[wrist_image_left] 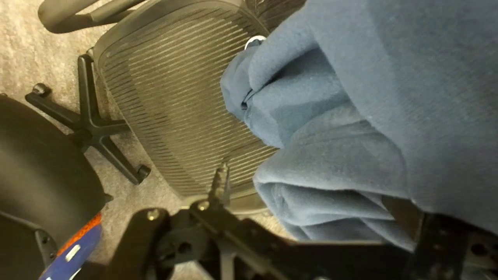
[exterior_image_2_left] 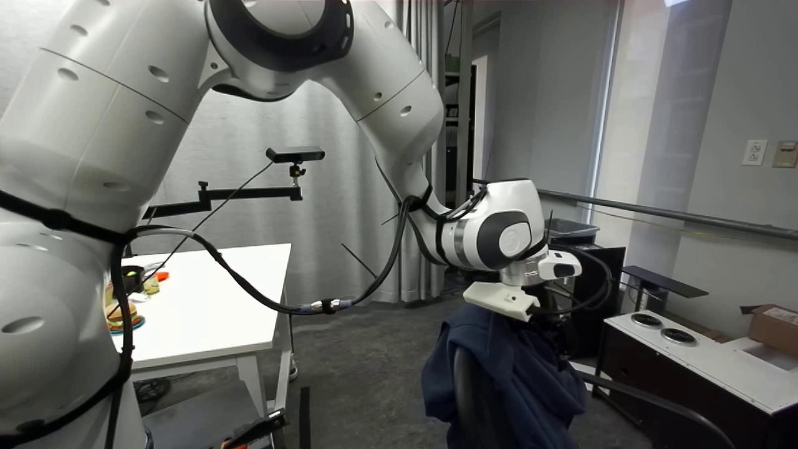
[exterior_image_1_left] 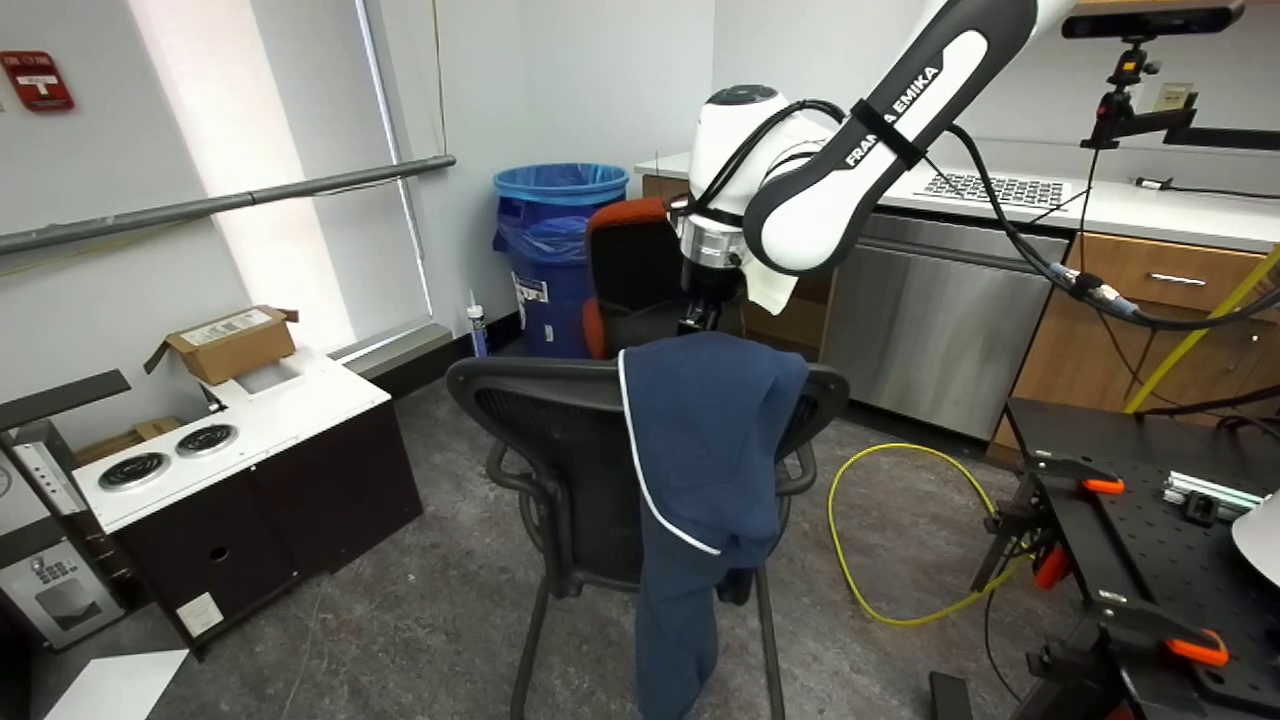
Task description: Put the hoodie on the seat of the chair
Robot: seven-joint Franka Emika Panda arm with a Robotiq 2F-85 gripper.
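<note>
Now, wrist view: black two-fingered pincer (wrist_image_left: 307, 181) w/ jaws apart, dark navy-blue fabric hoodie (wrist_image_left: 373, 128) to view's R & across the gap, ribbed mesh seat (wrist_image_left: 183, 101) to L. In an exterior view, hoodie's long axis hangs down rear of black mesh-backed office chair (exterior_image_1_left: 590, 480), pincer just seat-side. In an exterior view, hoodie straddles curved backrest frame (exterior_image_2_left: 474, 399), so pull prob. seatward.

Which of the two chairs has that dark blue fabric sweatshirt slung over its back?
The black mesh-backed office chair: the navy-blue fabric hoodie drapes over it. The orange-edged black chair stands beyond it in an exterior view.
</note>
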